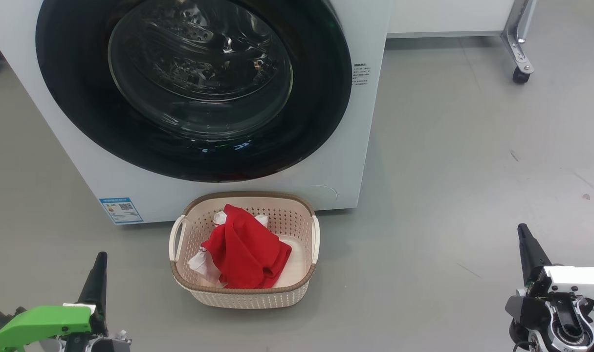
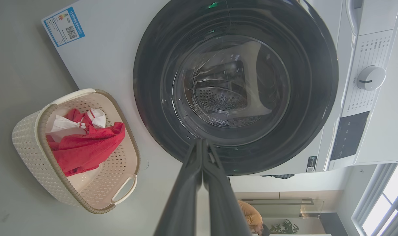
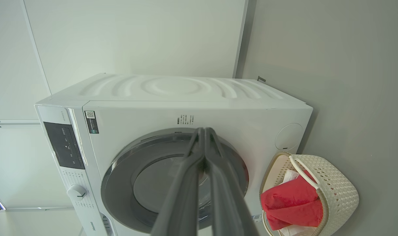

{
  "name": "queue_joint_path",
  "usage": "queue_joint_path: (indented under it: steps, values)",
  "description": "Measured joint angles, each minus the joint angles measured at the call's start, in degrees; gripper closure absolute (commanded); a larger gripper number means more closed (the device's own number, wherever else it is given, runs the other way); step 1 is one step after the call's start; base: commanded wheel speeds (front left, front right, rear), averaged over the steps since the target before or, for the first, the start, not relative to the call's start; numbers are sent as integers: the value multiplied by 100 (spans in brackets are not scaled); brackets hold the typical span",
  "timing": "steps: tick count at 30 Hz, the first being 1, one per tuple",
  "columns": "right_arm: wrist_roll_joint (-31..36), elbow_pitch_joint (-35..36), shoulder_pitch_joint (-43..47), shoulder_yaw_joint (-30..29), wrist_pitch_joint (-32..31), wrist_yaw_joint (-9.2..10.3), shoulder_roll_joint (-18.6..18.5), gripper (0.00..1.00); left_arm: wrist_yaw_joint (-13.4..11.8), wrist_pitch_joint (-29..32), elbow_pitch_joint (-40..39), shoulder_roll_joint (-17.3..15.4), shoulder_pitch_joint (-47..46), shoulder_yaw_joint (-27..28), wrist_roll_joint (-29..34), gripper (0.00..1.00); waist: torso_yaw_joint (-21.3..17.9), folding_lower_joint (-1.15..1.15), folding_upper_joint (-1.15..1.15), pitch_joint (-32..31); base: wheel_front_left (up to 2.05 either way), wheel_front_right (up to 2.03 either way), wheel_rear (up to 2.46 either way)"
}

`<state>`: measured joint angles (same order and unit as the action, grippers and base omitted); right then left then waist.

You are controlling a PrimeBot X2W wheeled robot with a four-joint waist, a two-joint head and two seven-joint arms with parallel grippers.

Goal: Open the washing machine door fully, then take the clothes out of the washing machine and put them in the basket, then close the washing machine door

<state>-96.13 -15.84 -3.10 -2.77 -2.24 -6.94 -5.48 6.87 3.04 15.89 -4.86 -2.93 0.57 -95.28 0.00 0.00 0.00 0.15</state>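
The white washing machine [image 1: 355,146] [image 2: 113,49] [image 3: 185,95] stands ahead with its round black-rimmed door [image 1: 194,88] [image 2: 235,88] [image 3: 172,177] lying flat against its front. Through the glass I see the steel drum with no fabric in it. On the floor right before it sits the cream basket [image 1: 250,296] [image 2: 31,157] [image 3: 336,190], and the red clothes [image 1: 245,249] [image 2: 84,147] [image 3: 290,203] with white patches lie inside. My left gripper [image 1: 100,264] [image 2: 202,141] is shut and empty at the lower left. My right gripper [image 1: 523,234] [image 3: 203,130] is shut and empty at the lower right.
Grey floor spreads to the right of the machine. A white cabinet on a metal frame with a castor [image 1: 520,73] stands at the back right. A person in an orange top [image 2: 251,216] shows far behind in the left wrist view.
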Motion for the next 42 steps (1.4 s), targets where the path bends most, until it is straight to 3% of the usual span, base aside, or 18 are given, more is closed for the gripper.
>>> queue_joint_path:
  steps: [42]
  values:
    - [0,-15,-3,-32,-48,-1,10,100,1,43,3,25,-6,30,0,100,0,0,0,0,0,0,0]
